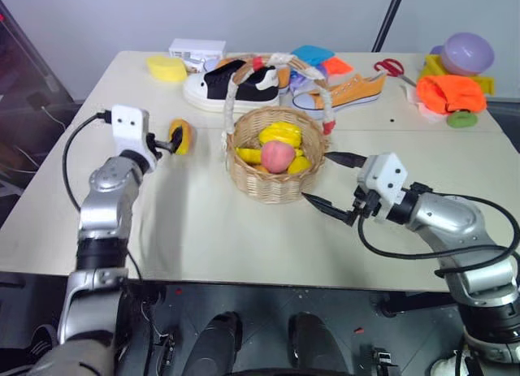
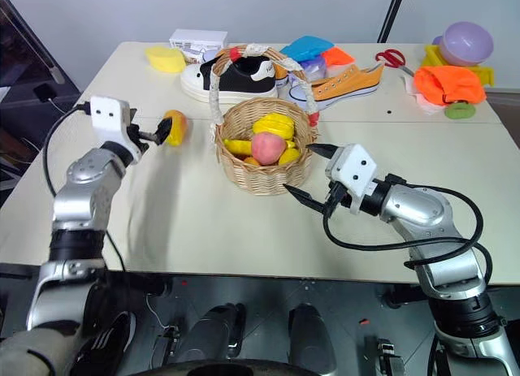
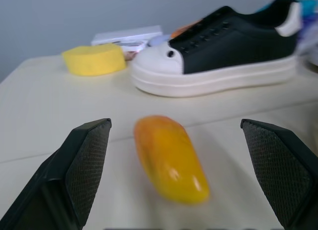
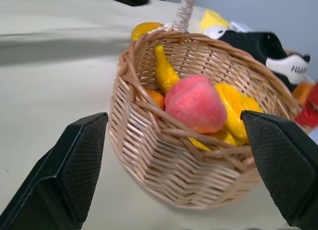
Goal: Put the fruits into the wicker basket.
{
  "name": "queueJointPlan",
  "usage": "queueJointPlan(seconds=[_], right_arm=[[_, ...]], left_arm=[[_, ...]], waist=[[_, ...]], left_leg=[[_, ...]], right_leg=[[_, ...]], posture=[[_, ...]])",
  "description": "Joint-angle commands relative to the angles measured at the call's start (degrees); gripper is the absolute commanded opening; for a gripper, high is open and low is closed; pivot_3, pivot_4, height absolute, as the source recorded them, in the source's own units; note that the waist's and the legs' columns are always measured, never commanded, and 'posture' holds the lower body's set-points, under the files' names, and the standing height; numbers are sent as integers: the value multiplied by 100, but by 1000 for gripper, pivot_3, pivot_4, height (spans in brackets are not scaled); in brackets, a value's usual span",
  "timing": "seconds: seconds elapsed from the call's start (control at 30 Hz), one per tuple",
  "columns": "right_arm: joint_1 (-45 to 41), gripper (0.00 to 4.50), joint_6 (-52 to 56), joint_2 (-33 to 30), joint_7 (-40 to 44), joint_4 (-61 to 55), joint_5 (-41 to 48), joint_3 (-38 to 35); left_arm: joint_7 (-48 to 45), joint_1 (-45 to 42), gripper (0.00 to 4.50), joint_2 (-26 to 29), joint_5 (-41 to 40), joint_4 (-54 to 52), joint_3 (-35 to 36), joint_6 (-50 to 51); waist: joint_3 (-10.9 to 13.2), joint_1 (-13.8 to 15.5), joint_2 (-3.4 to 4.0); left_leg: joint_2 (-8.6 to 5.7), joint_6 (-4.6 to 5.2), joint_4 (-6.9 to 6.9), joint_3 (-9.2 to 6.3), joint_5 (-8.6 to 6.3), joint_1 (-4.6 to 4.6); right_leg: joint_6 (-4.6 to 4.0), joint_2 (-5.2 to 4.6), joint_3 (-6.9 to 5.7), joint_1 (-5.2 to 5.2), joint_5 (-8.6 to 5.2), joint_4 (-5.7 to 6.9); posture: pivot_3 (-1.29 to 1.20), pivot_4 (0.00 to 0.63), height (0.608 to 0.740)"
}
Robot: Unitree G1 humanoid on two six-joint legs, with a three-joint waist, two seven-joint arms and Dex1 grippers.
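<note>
A: Peach [image 1: 278,157] sits in the wicker basket [image 1: 275,185] on top of other yellow pieces. Mango [image 1: 180,136] on the table, left of the basket, apart from it.

B: Grippers?

A: Left gripper [image 1: 165,144] spread wide, empty, fingertips at the mango. Right gripper [image 1: 335,181] released, empty, just right of the basket.

B: Risk?

A: Mango is smooth, oval. An off-centre pinch could squirt it away from the basket; the carry could clip the arched handle.
</note>
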Motion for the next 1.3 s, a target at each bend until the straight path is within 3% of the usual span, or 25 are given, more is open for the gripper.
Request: queueJointPlan(seconds=[0.03, 0.17, 0.5, 0.97, 1.07, 1.13, 1.3], right_arm=[[-276, 4464, -80, 150, -190, -32, -34, -48], [-458, 4464, -30, 261, -236, -1, -14, -25], [-680, 4464, 175, 319, -299, 45, 164, -112], [-756, 4464, 197, 352, -287, 126, 122, -120], [-762, 4500, 190, 350, -288, 145, 119, -119], [-761, 4500, 180, 345, -280, 146, 108, -101], [-746, 4500, 183, 337, -275, 151, 118, -119]], left_arm=[[571, -716, 4500, -75, 442, 1085, -95, -330], [739, -1314, 4500, -258, 384, 1999, 31, -479], [269, -1782, 4500, -457, 404, 3116, -77, -428], [674, -1956, 4500, -574, 622, 3710, -73, -815], [601, -1927, 3687, -576, 594, 3682, -52, -902], [588, -1907, 2764, -578, 617, 3639, -79, -897], [698, -1710, 2764, -515, 619, 3308, -40, -851]], waist=[[6, 13, -10], [7, 19, -29], [7, 3, -30], [6, 3, -31], [6, 6, -31], [6, 4, -32], [6, -1, -32]], left_leg=[[-1, -2, 0, -1, 1, 0], [-1, -24, 1, -3, 14, -4], [-2, -25, 1, -2, 15, -4], [-3, -26, 2, -2, 16, -5], [-3, -26, 3, -1, 16, -5], [-3, -28, 3, -2, 17, -5], [-3, -28, 3, -1, 17, -5]], right_leg=[[0, 0, -1, 0, 0, 0], [2, 0, -2, -1, 1, -2], [2, 1, -2, -6, 0, 5], [3, 0, -1, -7, 1, 8], [3, 0, 0, -7, 1, 9], [3, 0, -1, -7, 1, 9], [3, 0, 0, -7, 1, 10]], posture=[[0, 150, 740], [0, 150, 740], [0, 150, 740], [0, 150, 740], [0, 150, 740], [0, 150, 740], [0, 150, 740]])
